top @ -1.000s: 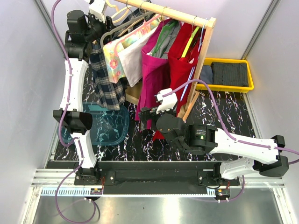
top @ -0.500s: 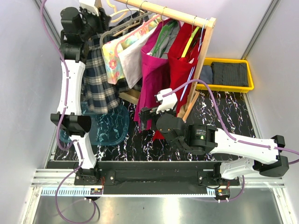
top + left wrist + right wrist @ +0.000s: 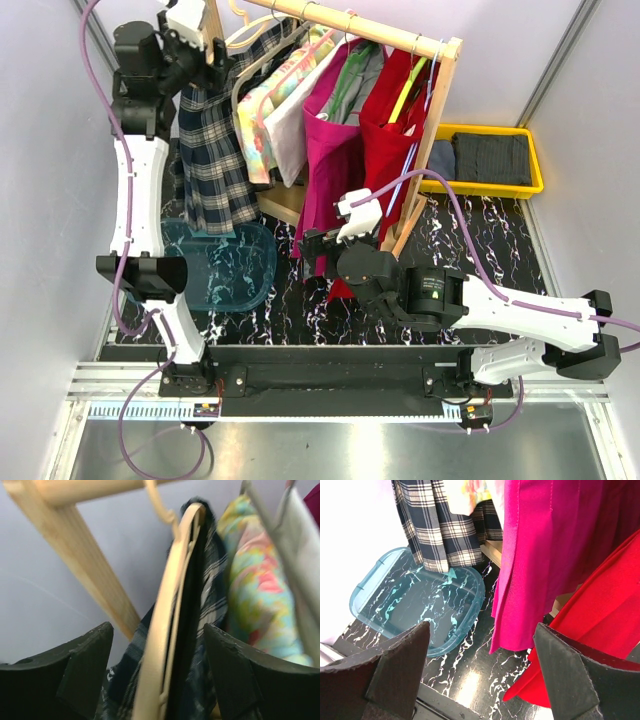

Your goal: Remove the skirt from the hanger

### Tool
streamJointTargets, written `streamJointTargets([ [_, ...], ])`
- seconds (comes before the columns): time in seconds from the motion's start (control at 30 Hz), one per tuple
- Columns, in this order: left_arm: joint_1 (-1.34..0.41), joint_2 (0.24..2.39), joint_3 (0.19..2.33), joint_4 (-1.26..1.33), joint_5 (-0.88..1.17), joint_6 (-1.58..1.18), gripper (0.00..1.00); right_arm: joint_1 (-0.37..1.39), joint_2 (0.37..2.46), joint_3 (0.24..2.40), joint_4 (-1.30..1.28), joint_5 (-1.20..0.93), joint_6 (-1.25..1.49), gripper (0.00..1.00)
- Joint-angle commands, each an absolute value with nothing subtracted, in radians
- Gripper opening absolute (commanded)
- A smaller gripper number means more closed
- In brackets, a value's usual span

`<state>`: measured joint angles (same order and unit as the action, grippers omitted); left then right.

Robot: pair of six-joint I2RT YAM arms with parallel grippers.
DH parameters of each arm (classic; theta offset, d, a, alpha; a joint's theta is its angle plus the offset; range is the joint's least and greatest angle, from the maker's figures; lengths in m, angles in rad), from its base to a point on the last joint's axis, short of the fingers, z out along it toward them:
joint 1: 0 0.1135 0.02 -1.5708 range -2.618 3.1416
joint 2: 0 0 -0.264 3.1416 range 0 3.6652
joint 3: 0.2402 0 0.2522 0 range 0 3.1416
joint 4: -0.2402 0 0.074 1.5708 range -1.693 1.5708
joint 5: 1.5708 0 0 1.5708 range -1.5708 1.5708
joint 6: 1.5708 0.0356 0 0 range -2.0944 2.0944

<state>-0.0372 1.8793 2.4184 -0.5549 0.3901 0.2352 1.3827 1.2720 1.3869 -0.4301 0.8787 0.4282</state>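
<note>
There's the left gripper, jaws spread with the wooden hanger and plaid skirt in the gap between them, while the right gripper gapes wide, blue tray showing between its jaws.

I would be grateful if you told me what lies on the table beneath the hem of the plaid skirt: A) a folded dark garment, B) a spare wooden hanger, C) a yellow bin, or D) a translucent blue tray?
D: in both the top view and the right wrist view, the plaid skirt hangs with its hem just over the blue tray.
</note>
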Motion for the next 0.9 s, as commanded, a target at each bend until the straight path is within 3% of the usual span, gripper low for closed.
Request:
streamJointTargets([
  [0.0,0.02,1.804,2.425,-0.61,0.46,0.305,0.79,1.376,1.243,1.393,-0.391,0.907,0.453,0.94],
  [0.1,0.028,1.793,2.421,-0.67,0.494,0.34,0.79,1.378,1.246,1.397,-0.39,0.908,0.454,0.94],
  [0.17,0.029,1.792,2.422,-0.73,0.538,0.353,0.72,1.376,1.247,1.402,-0.39,0.904,0.454,0.93],
  [0.2,0.029,1.795,2.425,-0.753,0.561,0.363,0.66,1.376,1.249,1.402,-0.39,0.904,0.456,0.93],
  [0.3,0.025,1.813,2.457,-0.856,0.64,0.39,0.3,1.376,1.244,1.399,-0.391,0.902,0.463,0.93],
  [0.33,0.022,1.827,2.467,-0.874,0.658,0.388,0.12,1.376,1.243,1.397,-0.393,0.903,0.465,0.93],
  [0.43,0.014,1.836,2.474,-0.905,0.672,0.379,0.02,1.376,1.243,1.399,-0.394,0.905,0.466,0.93],
  [0.77,-0.037,1.893,2.522,-0.893,0.635,0.348,0.04,1.376,1.244,1.397,-0.394,0.905,0.471,0.93],
  [0.8,-0.041,1.894,2.519,-0.884,0.624,0.338,0.19,1.376,1.244,1.397,-0.394,0.905,0.469,0.93],
  [0.87,-0.052,1.893,2.497,-0.841,0.604,0.309,0.33,1.376,1.243,1.396,-0.393,0.905,0.471,0.93],
])
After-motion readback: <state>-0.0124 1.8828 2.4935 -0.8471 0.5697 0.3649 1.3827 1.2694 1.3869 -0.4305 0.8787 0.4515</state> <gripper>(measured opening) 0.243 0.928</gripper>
